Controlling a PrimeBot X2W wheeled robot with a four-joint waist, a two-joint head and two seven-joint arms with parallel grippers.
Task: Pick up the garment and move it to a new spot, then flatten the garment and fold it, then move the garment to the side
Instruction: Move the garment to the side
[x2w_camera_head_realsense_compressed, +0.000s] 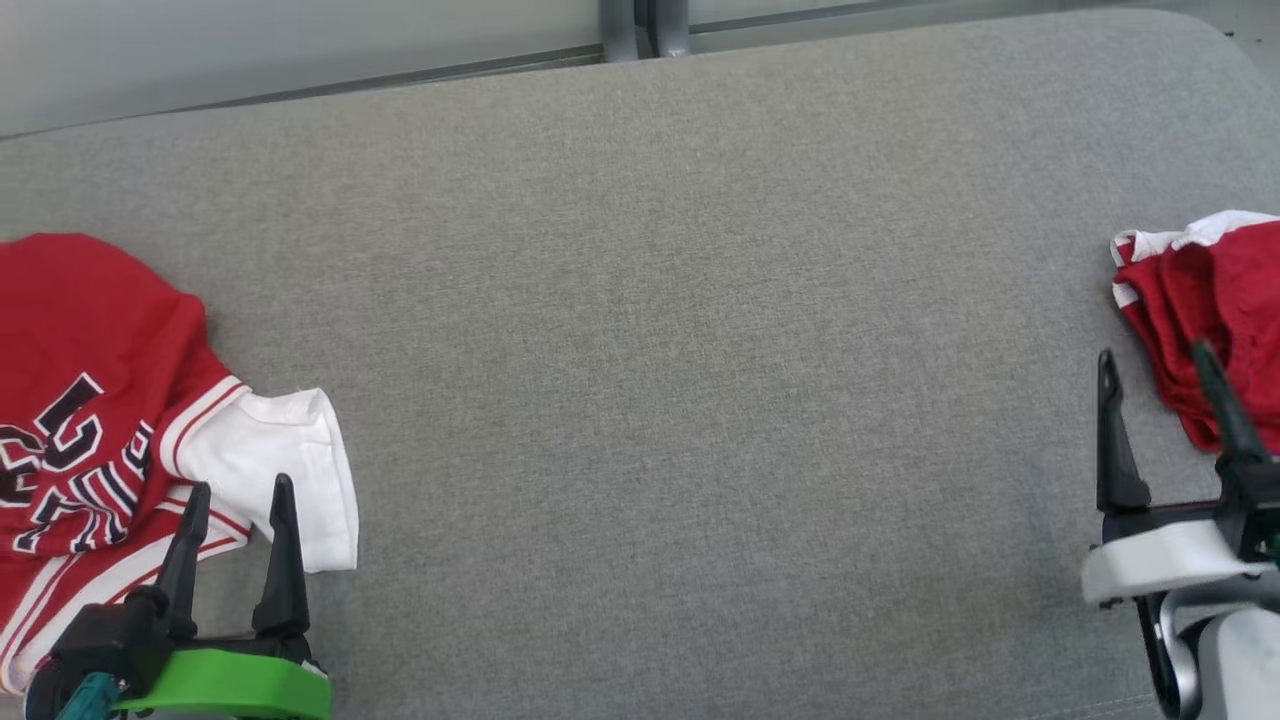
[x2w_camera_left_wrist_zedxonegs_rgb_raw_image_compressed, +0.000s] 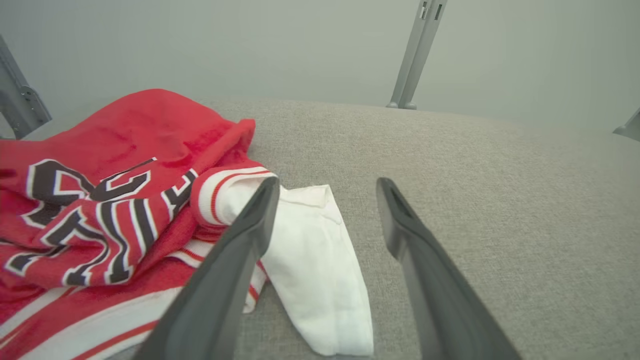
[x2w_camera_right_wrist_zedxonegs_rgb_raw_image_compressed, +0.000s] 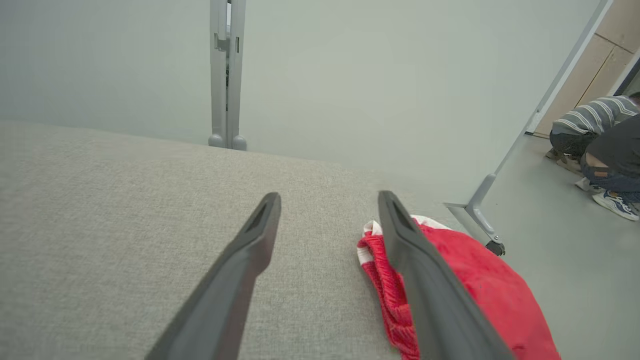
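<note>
Spread and empty, left pincer (x2w_camera_head_realsense_compressed: 240, 485) is held over the red jersey (x2w_camera_head_realsense_compressed: 90, 400) at the left of the counter (x2w_camera_head_realsense_compressed: 650, 350), right pincer (x2w_camera_head_realsense_compressed: 1152, 352) by red shorts (x2w_camera_head_realsense_compressed: 1210, 310) at right; a crouching person (x2w_camera_right_wrist_zedxonegs_rgb_raw_image_compressed: 607, 145) is seen from the right wrist

Left gripper (x2w_camera_head_realsense_compressed: 241, 487), fingers spread, sits by a red jersey's (x2w_camera_head_realsense_compressed: 90, 400) white sleeve on the grey surface (x2w_camera_head_realsense_compressed: 650, 350); right gripper (x2w_camera_head_realsense_compressed: 1152, 352), likewise spread, beside a crumpled red bundle (x2w_camera_head_realsense_compressed: 1215, 300).
</note>
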